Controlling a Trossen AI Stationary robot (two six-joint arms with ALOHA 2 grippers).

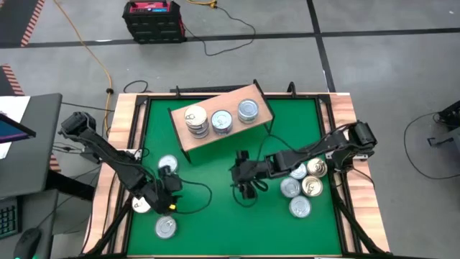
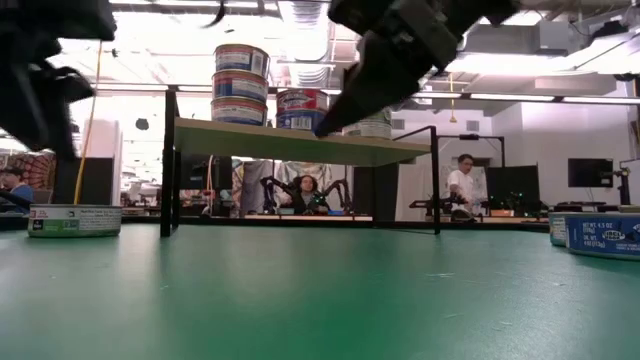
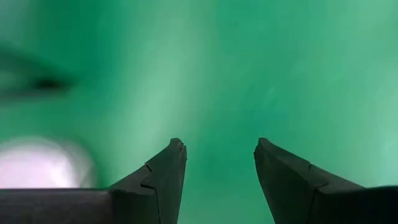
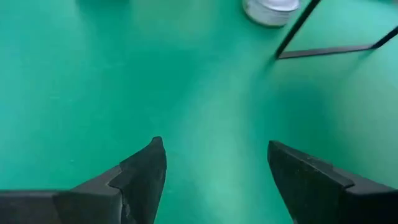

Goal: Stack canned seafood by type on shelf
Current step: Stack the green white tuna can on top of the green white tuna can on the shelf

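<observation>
Since these are small flat round metal tins, I'd guess they're stiff, fairly light and a bit slick on the label band, so pinching across the short side wall looks safer than going near the pull-tab lid.

High view: the small light-wood shelf on thin black legs (image 1: pixel 215 133) sits upper middle of the frame with three lots of tins on it, the left one (image 1: pixel 195 121) looking stacked. A cluster of loose silver and gold-lidded tins (image 1: pixel 302 185) lies at the right of the green table (image 1: pixel 215 230), and a couple more at lower left, one (image 1: pixel 166 227) near the bottom edge. The left gripper (image 1: pixel 169 188) reaches in from the left edge, bent low just beside a tin at centre-left. The right gripper (image 1: pixel 246 180) stretches from the right toward the middle, below the shelf.

Low view: the tins stand on the shelf board (image 2: pixel 300 143) at upper centre, another tin (image 2: pixel 75 220) sits on the mat at left, and more poke in at the right edge. One dark gripper hangs at the top in front of the shelf.

Left wrist view: jaws spread partway over bare mat, nothing between them; a pale blur sits at lower left.

Right wrist view: jaws spread wide and empty, with a tin (image 4: pixel 270 9) and a black shelf leg (image 4: pixel 298 28) at the top.
</observation>
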